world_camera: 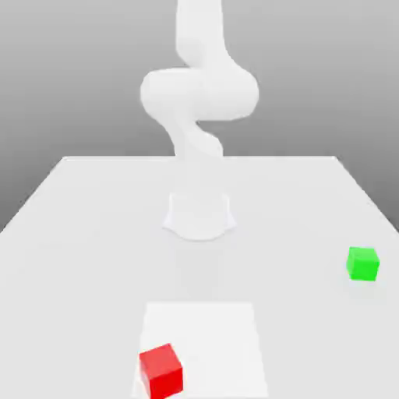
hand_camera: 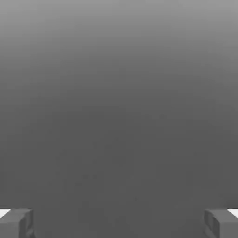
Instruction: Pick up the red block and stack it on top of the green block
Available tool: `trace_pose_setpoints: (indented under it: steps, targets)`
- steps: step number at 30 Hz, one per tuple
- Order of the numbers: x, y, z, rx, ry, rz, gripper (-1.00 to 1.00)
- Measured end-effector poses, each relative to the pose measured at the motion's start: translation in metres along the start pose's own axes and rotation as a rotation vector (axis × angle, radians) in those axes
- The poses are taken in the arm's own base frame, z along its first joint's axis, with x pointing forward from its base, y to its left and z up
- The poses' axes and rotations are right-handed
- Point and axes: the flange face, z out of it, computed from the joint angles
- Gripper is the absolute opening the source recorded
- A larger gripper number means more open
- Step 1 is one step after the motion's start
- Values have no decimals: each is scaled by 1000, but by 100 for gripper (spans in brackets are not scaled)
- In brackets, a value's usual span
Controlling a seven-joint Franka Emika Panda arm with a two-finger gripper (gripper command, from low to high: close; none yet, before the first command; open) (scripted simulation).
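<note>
Grey backdrop is fading down behind a broad white table (world_camera: 86, 226), and nothing is resting on it but two little cubes. Rising from its base at the middle of the surface, the white arm (world_camera: 199, 93) is twisting upward, its upper links running off the top of the exterior view.

On the hand view, the gripper (hand_camera: 119, 223) is showing both fingertips (hand_camera: 16, 223) set wide apart, with plain grey between them and no block gripped. So the jaws are standing open and empty, and the hand camera is looking out at backdrop, not down at the table.

Now the cubes. The red block (world_camera: 161, 370) is sitting at the near edge of the table, on the corner of a paler square patch (world_camera: 210, 335), slightly toward the exterior view's left of the arm's base. The green block (world_camera: 362, 263) is waiting near the table's edge on the exterior view's right, well apart from the red one.

Here is what the pickup is turning on, as I read it: the red block is lying out in front of the base, toward the near edge, with the hand carried high above the surface. A forward reach and a long descent look to be needed before those open fingers can straddle it. Stacking is not yet begun.
</note>
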Motion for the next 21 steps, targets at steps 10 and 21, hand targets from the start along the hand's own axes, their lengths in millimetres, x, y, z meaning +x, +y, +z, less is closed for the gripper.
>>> trace_pose_setpoints:
  steps: [10, 21]
  targets:
    - [-16, 46, 194, -149, -253, -147, 0]
    - [-90, 149, 361, -325, -507, -309, 0]
